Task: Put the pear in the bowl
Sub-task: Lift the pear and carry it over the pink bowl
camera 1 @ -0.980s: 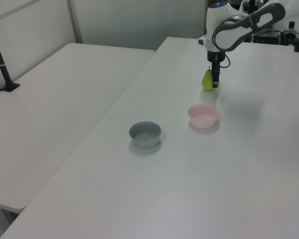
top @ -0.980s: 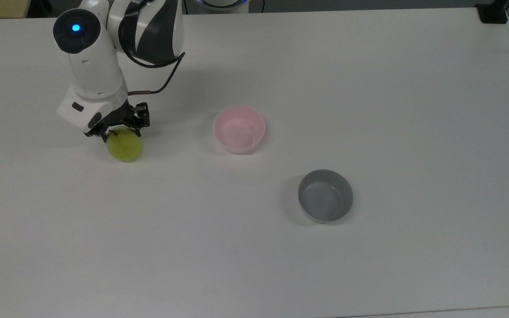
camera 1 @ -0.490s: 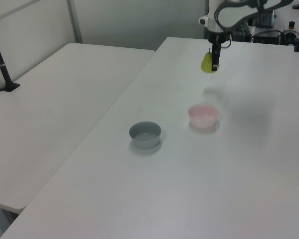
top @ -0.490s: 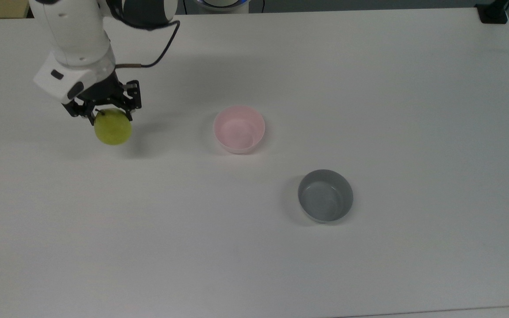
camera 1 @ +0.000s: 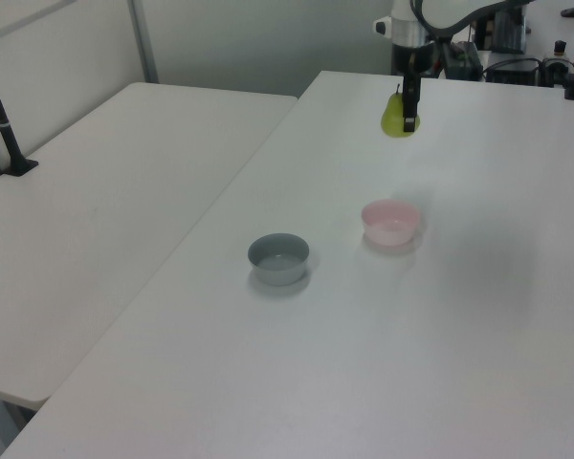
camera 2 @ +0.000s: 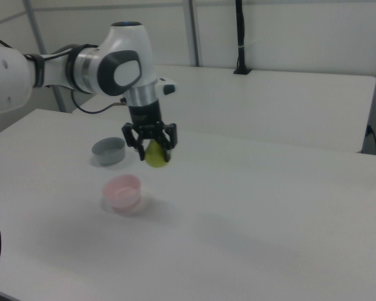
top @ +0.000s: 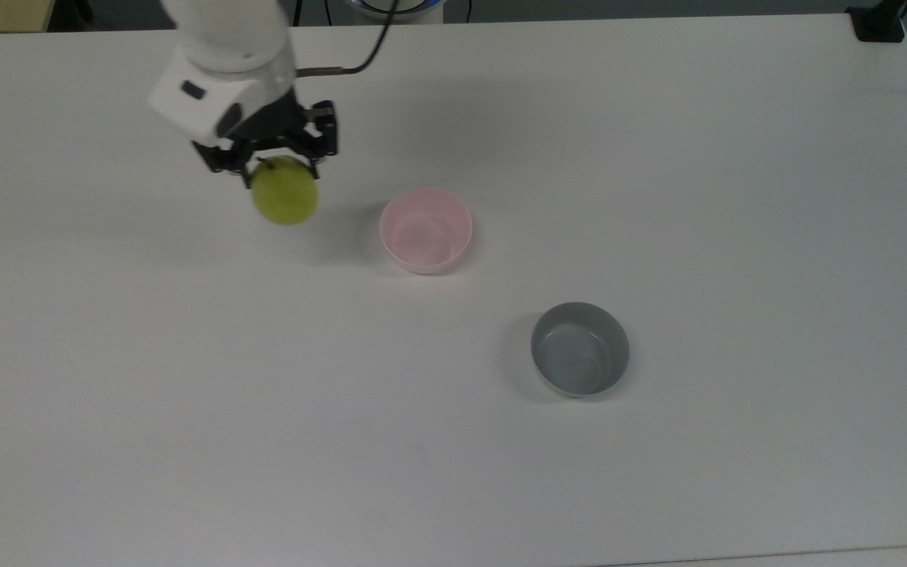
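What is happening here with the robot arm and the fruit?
The gripper holds the pear by its top, lifted off the white table. The pink bowl sits empty to the pear's right in the top view, and the pear is not over it yet. A grey bowl, also empty, stands farther away.

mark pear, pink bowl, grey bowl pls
pear (top: pixel 285 192), top view, middle of its yellow-green body
pink bowl (top: pixel 425 209), top view, far inner wall
grey bowl (top: pixel 579 325), top view, far inner wall
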You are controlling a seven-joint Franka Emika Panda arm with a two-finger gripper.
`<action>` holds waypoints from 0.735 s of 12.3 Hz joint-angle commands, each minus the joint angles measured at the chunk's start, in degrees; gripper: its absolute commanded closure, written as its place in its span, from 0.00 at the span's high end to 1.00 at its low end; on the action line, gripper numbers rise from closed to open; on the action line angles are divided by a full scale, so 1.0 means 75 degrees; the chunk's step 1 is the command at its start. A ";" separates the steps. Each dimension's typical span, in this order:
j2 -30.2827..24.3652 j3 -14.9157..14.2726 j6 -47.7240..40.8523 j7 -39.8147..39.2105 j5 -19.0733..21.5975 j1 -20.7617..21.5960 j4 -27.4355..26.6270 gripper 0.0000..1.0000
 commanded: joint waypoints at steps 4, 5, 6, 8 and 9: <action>-0.0275 -0.0094 -0.0093 0.1416 -0.0032 0.1566 -0.1103 0.57; -0.0228 -0.0094 -0.0046 0.1452 -0.0044 0.1684 -0.1174 0.57; -0.0100 -0.0094 0.0094 0.1464 -0.0044 0.1731 -0.1187 0.57; 0.0064 -0.0094 0.0434 0.1511 -0.0044 0.1732 -0.1198 0.58; 0.0135 -0.0094 0.0516 0.1535 -0.0044 0.1744 -0.1199 0.59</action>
